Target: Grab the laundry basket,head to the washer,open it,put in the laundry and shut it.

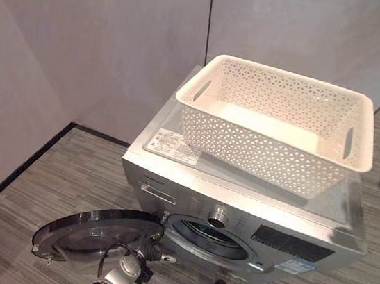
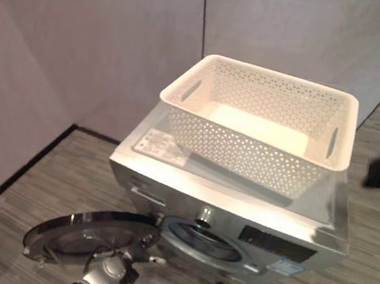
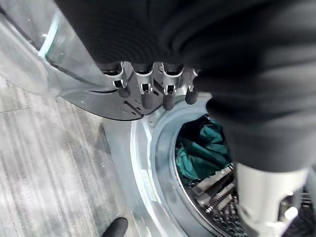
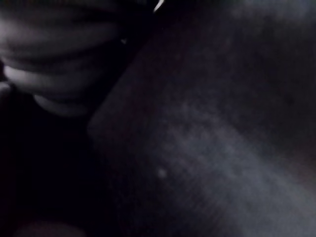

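**Left hand at the washer door**

The left hand (image 3: 148, 94) reaches toward the washer door (image 1: 94, 231), its fingers (image 3: 168, 98) straight in a row, dark tips just beside the door's rim. From the head views, the left arm's silver wrist sits just below that door. The right hand shows too dark to read.

Bare test or demo space, lone washer (image 1: 237, 211) on wood-look floor (image 1: 51, 187), plain grey partition walls (image 1: 84, 37)

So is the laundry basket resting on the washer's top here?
Touching. In the left eye view the laundry basket sits flat on the washer, its base meeting the top panel with no gap showing.
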Controlling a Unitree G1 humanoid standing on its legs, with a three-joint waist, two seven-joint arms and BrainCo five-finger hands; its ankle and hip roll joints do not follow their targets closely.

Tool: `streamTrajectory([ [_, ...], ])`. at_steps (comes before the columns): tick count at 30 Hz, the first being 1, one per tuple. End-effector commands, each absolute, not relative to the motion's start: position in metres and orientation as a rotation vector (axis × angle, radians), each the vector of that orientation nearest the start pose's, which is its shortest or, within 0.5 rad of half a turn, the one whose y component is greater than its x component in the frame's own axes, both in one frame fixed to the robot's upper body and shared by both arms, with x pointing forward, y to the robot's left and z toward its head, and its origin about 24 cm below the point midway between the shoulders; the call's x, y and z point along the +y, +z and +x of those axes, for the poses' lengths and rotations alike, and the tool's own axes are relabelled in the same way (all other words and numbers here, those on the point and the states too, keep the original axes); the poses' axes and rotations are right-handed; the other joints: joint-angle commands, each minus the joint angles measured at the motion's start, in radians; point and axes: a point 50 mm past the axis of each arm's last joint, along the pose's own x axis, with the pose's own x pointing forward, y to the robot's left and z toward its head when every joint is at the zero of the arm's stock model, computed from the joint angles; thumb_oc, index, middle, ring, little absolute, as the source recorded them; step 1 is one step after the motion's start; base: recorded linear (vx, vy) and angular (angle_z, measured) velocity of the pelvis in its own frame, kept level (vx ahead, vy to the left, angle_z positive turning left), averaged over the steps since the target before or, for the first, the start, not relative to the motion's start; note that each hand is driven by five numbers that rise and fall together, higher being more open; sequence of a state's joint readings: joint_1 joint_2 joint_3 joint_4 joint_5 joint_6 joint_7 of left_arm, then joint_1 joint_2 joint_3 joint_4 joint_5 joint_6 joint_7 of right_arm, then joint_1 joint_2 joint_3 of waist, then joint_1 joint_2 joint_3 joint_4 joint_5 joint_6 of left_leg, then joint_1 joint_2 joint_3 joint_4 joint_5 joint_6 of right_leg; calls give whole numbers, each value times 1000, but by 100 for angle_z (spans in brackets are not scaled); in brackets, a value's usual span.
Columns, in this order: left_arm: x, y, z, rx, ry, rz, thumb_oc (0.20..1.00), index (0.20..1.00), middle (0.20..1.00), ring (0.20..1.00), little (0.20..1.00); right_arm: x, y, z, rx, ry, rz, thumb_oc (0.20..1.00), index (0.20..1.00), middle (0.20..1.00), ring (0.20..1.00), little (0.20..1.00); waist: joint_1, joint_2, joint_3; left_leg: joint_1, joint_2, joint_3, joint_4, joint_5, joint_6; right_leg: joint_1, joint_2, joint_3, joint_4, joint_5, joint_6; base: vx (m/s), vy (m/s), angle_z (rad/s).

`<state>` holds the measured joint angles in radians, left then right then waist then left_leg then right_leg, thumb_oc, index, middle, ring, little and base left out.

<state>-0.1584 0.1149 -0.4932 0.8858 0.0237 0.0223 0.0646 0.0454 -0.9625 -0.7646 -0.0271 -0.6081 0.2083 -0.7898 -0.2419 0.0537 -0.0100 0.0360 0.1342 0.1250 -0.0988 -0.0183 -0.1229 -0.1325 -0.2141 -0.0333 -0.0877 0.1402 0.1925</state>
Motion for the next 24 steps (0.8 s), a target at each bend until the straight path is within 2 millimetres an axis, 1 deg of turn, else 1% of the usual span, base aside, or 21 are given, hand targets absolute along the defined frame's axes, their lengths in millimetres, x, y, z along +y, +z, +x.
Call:
streamTrajectory([
  [1, 115, -109, 219, 666, -359, 482, 1000, 1000, 1000, 1000, 1000, -412, 298, 122, -607, -1758, -1481, 200, 200, 200, 200, 200, 10, -65, -8, 100, -48, 17, 15, -140, 90, -60, -10, 52, 63, -4, 38, 9, -8, -4],
  [2, 115, -109, 218, 666, -360, 483, 1000, 1000, 1000, 1000, 1000, -412, 297, 122, -606, -1758, -1481, 200, 200, 200, 200, 200, 11, -65, -9, 101, -48, 18, 15, -140, 90, -60, -10, 53, 63, -4, 38, 3, -8, -5],
  [3, 114, -109, 218, 668, -359, 481, 1000, 1000, 1000, 1000, 1000, -415, 289, 122, -565, -1746, -1483, 200, 200, 200, 200, 200, 9, -64, -8, 102, -48, 20, 15, -140, 90, -61, -9, 55, 62, -3, 38, -7, -5, -8],
  [4, 112, -108, 219, 657, -359, 480, 1000, 1000, 1000, 1000, 1000, -421, 270, 124, -474, -1706, -1484, 200, 200, 200, 200, 200, 5, -60, -4, 102, -48, 25, 15, -140, 90, -63, -8, 58, 64, -2, 39, -15, -6, -12],
  [6, 110, -107, 221, 656, -351, 472, 1000, 1000, 1000, 1000, 1000, -422, 246, 130, -392, -1628, -1458, 200, 200, 200, 200, 200, 0, -61, 1, 106, -48, 34, 15, -140, 91, -67, -5, 64, 68, -2, 38, -18, -5, -13],
  [7, 106, -106, 222, 648, -357, 467, 1000, 1000, 1000, 1000, 1000, -420, 227, 137, -335, -1563, -1435, 200, 200, 200, 200, 200, 3, -56, 5, 107, -48, 35, 15, -140, 92, -68, -5, 64, 69, -2, 38, -27, -8, -12],
  [8, 103, -104, 225, 639, -346, 458, 1000, 1000, 1000, 1000, 1000, -416, 189, 145, -212, -1452, -1375, 200, 200, 200, 200, 200, -3, -57, 12, 111, -48, 42, 15, -140, 93, -70, -3, 68, 73, -1, 36, -23, -6, -10],
  [9, 104, -105, 224, 642, -342, 461, 1000, 1000, 1000, 1000, 1000, -415, 188, 146, -211, -1448, -1370, 200, 200, 200, 200, 200, -5, -60, 12, 112, -47, 42, 15, -140, 93, -70, -2, 69, 73, -1, 36, -25, -3, -6],
  [10, 101, -104, 226, 637, -343, 453, 1000, 1000, 1000, 1000, 1000, -414, 171, 146, -147, -1406, -1346, 200, 200, 200, 200, 200, -9, -57, 16, 112, -48, 44, 16, -140, 94, -71, -2, 70, 74, -1, 36, -23, 2, -6],
  [11, 96, -101, 228, 623, -350, 447, 1000, 1000, 1000, 1000, 1000, -406, 140, 151, -54, -1315, -1280, 200, 200, 200, 200, 200, -12, -55, 21, 113, -48, 45, 16, -139, 95, -71, -1, 73, 76, -2, 34, -36, 4, -6],
  [13, 93, -98, 230, 610, -355, 432, 1000, 1000, 1000, 1000, 1000, -397, 113, 153, 36, -1226, -1237, 200, 200, 200, 200, 200, -17, -55, 30, 113, -49, 48, 18, -138, 96, -74, -1, 73, 78, -1, 33, -30, 2, -7],
  [14, 94, -99, 230, 612, -353, 433, 1000, 1000, 1000, 1000, 1000, -397, 112, 153, 37, -1224, -1236, 200, 200, 200, 200, 200, -18, -57, 29, 114, -48, 48, 18, -138, 96, -73, 0, 74, 78, -2, 33, -16, -1, -11],
  [18, 94, -94, 232, 594, -348, 408, 1000, 1000, 1000, 1000, 1000, -387, 69, 153, 202, -1099, -1156, 200, 200, 200, 200, 200, -17, -53, 38, 114, -47, 54, 17, -133, 94, -75, -1, 71, 81, -1, 30, -7, 2, -5],
  [19, 94, -94, 233, 590, -349, 409, 1000, 1000, 1000, 1000, 1000, -387, 54, 149, 267, -1082, -1130, 200, 200, 200, 200, 200, -16, -53, 41, 113, -46, 55, 17, -131, 93, -76, -1, 67, 82, -2, 29, 0, 0, 0],
  [22, 93, -92, 235, 580, -367, 405, 1000, 1000, 1000, 1000, 1000, -378, 3, 138, 475, -988, -997, 200, 200, 200, 200, 200, -13, -50, 48, 109, -44, 49, 17, -124, 88, -73, -4, 57, 86, -4, 26, -1, -3, 1],
  [23, 94, -90, 236, 577, -367, 402, 1000, 1000, 1000, 1000, 1000, -372, -10, 137, 515, -953, -939, 200, 200, 200, 200, 200, -14, -50, 49, 108, -44, 47, 17, -123, 86, -72, -4, 53, 87, -4, 25, 1, -11, 4],
  [24, 95, -88, 238, 571, -356, 399, 1000, 1000, 1000, 1000, 1000, -353, -31, 137, 574, -861, -830, 200, 200, 200, 200, 200, -15, -48, 53, 105, -43, 46, 16, -119, 83, -72, -6, 49, 87, -5, 24, 0, 0, 0],
])
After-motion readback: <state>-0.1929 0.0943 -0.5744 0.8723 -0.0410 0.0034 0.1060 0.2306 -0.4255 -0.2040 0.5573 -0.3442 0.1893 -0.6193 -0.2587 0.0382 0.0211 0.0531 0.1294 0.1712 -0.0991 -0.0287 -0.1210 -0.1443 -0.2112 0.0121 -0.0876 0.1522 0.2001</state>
